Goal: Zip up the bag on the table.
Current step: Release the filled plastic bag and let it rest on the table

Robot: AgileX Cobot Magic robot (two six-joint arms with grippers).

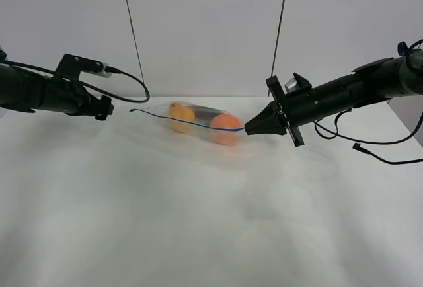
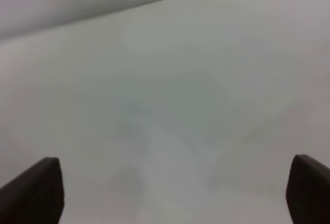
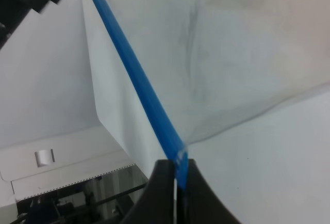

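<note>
Resting mid surface, the bag has 2 orange fruits inside. Right gripper pinches its blue zip strip at one end, prob to slide along & shut it. Further back, left gripper is spread wide, off the bag, holding nothing

The left arm slants down, the left gripper with its fingers spread wide, while the right arm slants down too, the right gripper pinched tight on the bag at its blue edge.
</note>
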